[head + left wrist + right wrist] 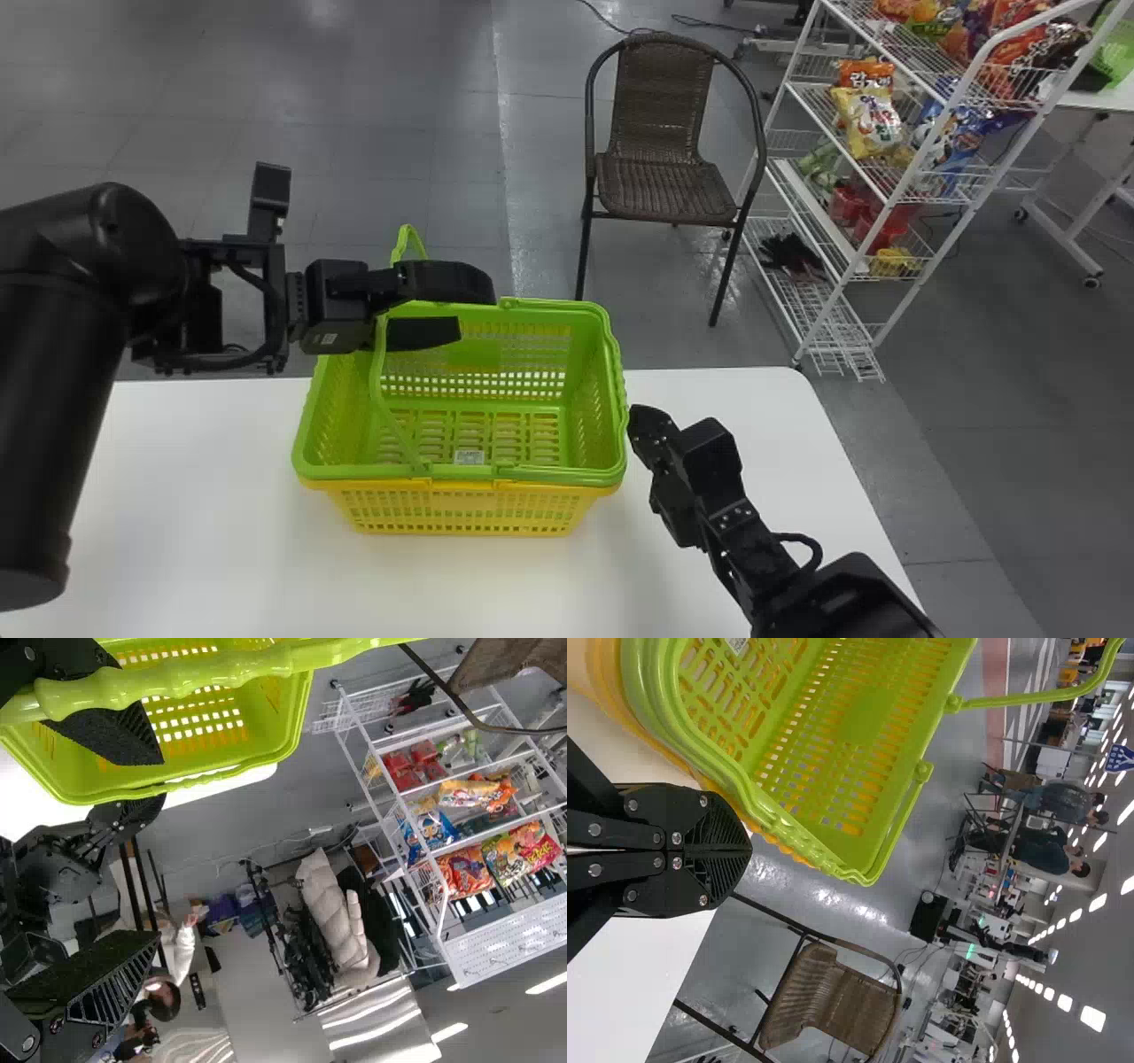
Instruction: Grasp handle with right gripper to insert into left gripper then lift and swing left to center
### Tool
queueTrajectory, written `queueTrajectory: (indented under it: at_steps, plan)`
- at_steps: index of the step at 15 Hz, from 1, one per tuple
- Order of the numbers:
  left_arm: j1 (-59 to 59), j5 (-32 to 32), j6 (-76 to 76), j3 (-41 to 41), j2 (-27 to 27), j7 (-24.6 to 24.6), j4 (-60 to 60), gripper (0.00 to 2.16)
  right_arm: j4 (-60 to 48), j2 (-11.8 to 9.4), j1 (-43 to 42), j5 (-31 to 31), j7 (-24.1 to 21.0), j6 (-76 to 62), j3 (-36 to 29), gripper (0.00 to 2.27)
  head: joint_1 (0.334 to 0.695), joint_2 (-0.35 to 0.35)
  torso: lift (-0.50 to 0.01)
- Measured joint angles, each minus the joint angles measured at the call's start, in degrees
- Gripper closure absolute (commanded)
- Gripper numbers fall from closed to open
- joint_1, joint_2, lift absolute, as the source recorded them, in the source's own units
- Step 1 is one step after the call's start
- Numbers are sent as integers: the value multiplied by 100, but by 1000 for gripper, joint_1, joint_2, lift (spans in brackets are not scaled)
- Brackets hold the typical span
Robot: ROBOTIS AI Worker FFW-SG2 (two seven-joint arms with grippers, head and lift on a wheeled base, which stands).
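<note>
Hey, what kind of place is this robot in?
Probably an indoor robotics lab or test hall with a mock shop corner: a white wire rack holds bagged snacks, a green shopping basket sits near the robot's arms, and rows of ceiling lights run overhead.

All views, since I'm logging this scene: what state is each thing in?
Left gripper: jaws open
Right gripper: jaws shut
Yellow basket: upright
Green basket: nested in yellow basket
Left handle: raised
Right handle: folded down
Chair: upright, unoccupied
Wire rack: standing, stocked
</note>
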Motion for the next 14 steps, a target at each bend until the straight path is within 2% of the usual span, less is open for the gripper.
queueTrajectory:
  at_steps: [14]
  plan:
    - [80, 45, 2, 9, 18, -43, 0, 124, 18, 17, -82, -181, -9, -3, 57, 2105, 695, -152, 0]
